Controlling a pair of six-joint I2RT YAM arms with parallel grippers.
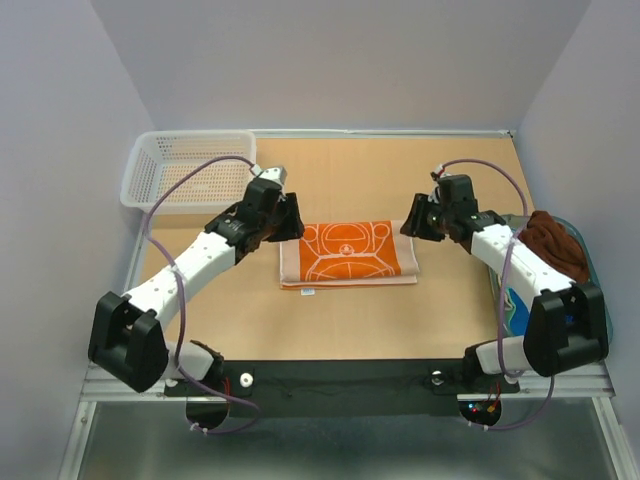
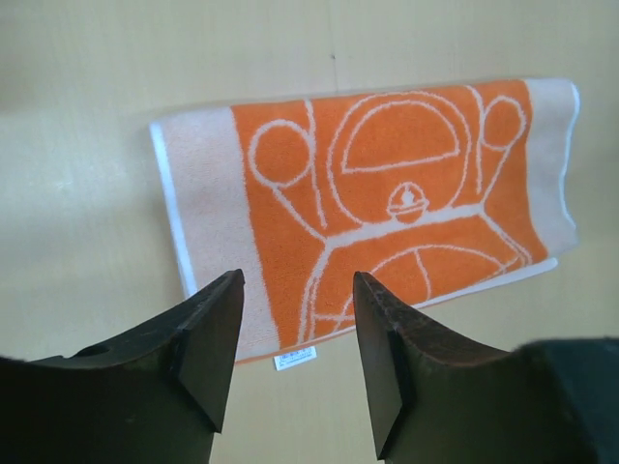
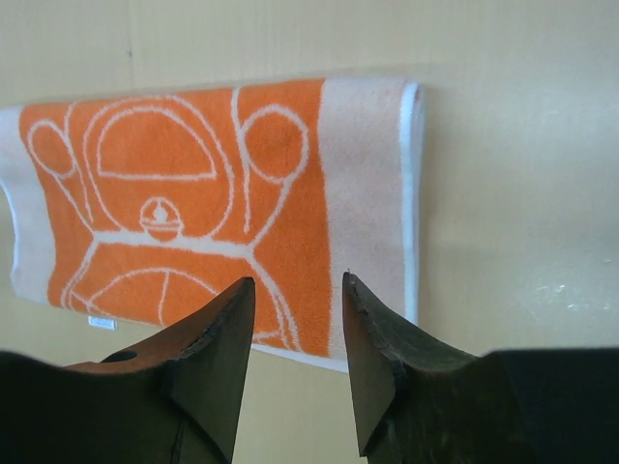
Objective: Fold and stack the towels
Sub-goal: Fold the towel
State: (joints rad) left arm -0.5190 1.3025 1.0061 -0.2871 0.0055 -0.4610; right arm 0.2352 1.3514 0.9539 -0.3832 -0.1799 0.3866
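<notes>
An orange towel (image 1: 348, 253) with white circle lines and a pale border lies folded flat in the middle of the table. It also fills the left wrist view (image 2: 387, 193) and the right wrist view (image 3: 193, 193). My left gripper (image 1: 290, 222) hovers over its left end, open (image 2: 298, 280), with nothing between the fingers. At the towel's right end my right gripper (image 1: 412, 222) also stands open (image 3: 298, 282) and empty. A dark brown towel (image 1: 555, 245) lies bunched at the right, partly behind the right arm.
A white mesh basket (image 1: 185, 170) stands at the back left corner. A translucent blue-green tub (image 1: 515, 305) sits at the right edge under the right arm, with printed cloth in it. Walls close in the table on three sides.
</notes>
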